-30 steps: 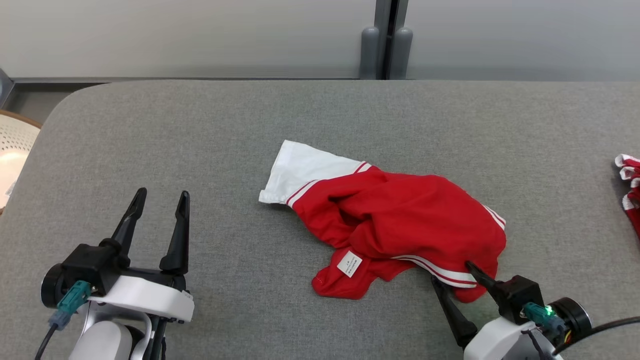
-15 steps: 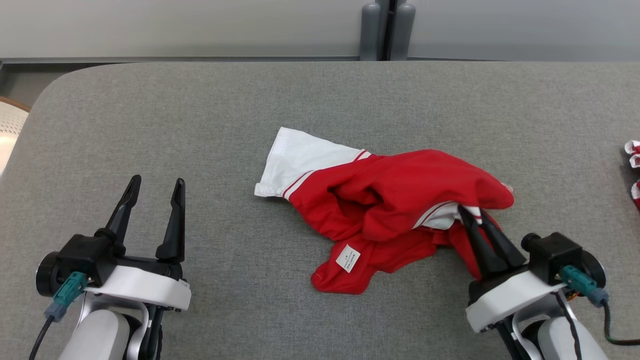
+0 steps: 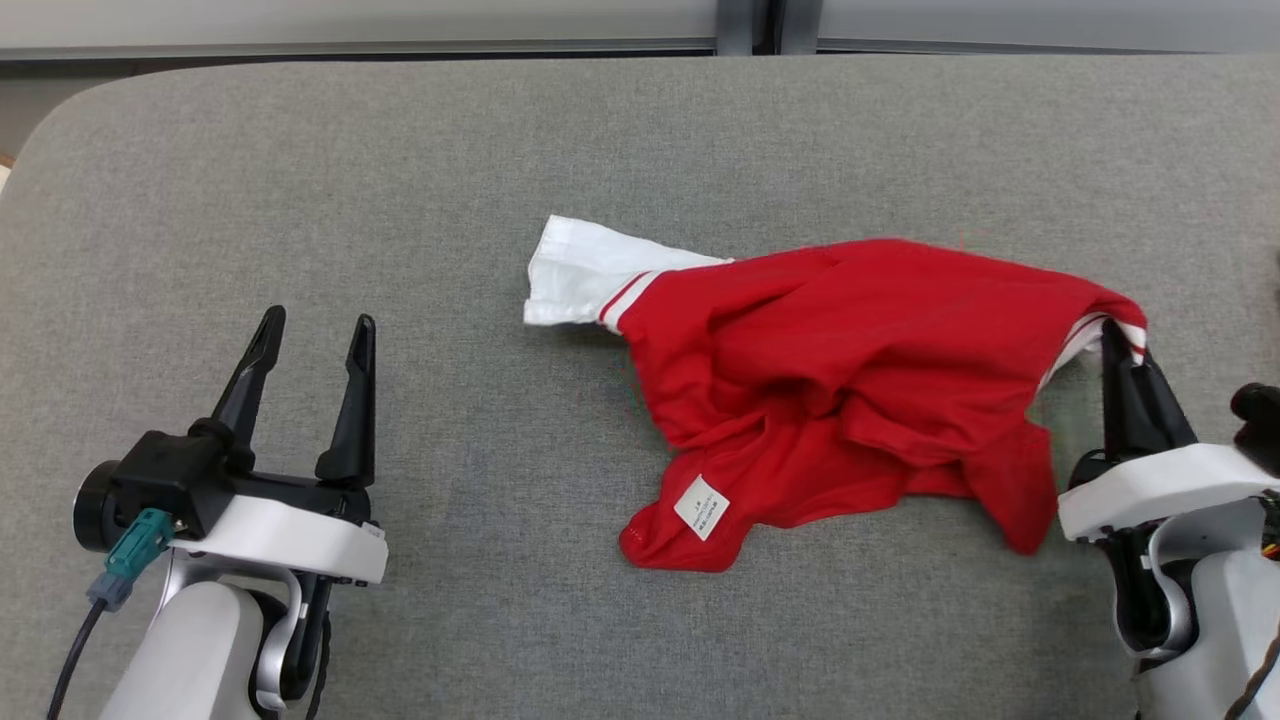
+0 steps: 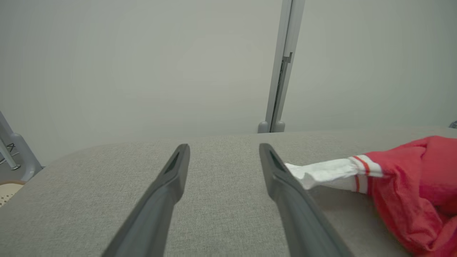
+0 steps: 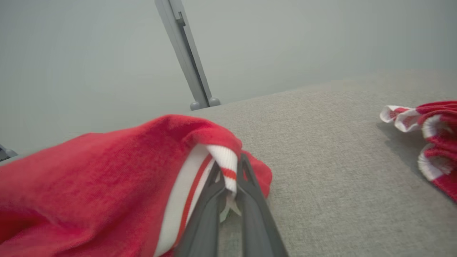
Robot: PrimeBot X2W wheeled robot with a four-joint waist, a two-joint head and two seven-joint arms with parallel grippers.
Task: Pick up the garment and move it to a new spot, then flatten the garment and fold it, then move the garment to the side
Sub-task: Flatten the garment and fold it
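A red garment (image 3: 840, 380) with white striped trim and a white sleeve lies crumpled mid-table, a small white label at its near edge. My right gripper (image 3: 1110, 335) is shut on the garment's white-and-red striped hem, lifting that right corner off the table. In the right wrist view the garment (image 5: 107, 185) drapes over my right gripper (image 5: 230, 167), its fingers pinching the striped cuff. My left gripper (image 3: 318, 335) stands open over bare table at the lower left, well apart from the cloth. In the left wrist view my left gripper (image 4: 223, 151) is open, with the garment (image 4: 403, 185) to its right.
The grey fabric-covered table (image 3: 400, 180) has a rounded far left corner. More red and white striped cloth (image 5: 428, 132) lies at the table's right side. A pale wall with a grey upright post (image 4: 282, 71) stands behind the table.
My right gripper has shut on the garment's striped hem and pulled it up and to the right, stretching the cloth out. The head camera has tilted down. The left gripper has stayed open.
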